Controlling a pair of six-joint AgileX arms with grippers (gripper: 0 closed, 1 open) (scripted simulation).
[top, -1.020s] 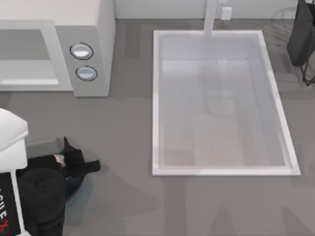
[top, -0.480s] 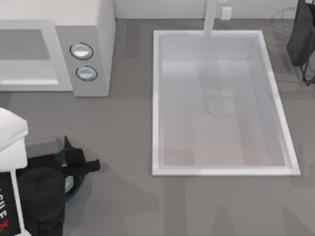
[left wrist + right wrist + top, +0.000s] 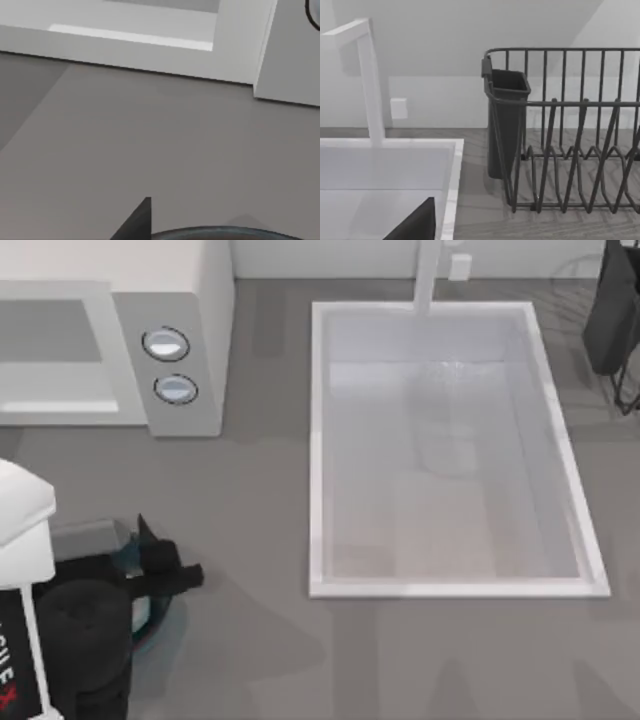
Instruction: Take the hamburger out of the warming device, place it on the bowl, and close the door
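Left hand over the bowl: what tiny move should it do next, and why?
Probably lift the left hand straight up, away from the bowl. It hangs right over the bowl and hides the inside, so I cannot see the hamburger. The box looks open in front, so closing the door seems to be what is left. The right hand idles by the sink.

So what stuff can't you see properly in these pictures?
- The hamburger: top view, the left arm covers where it would be.
- The bowl: top view, mostly under the left gripper; a teal sliver shows.
- The warming device: top view, its left side is cut off by the edge.
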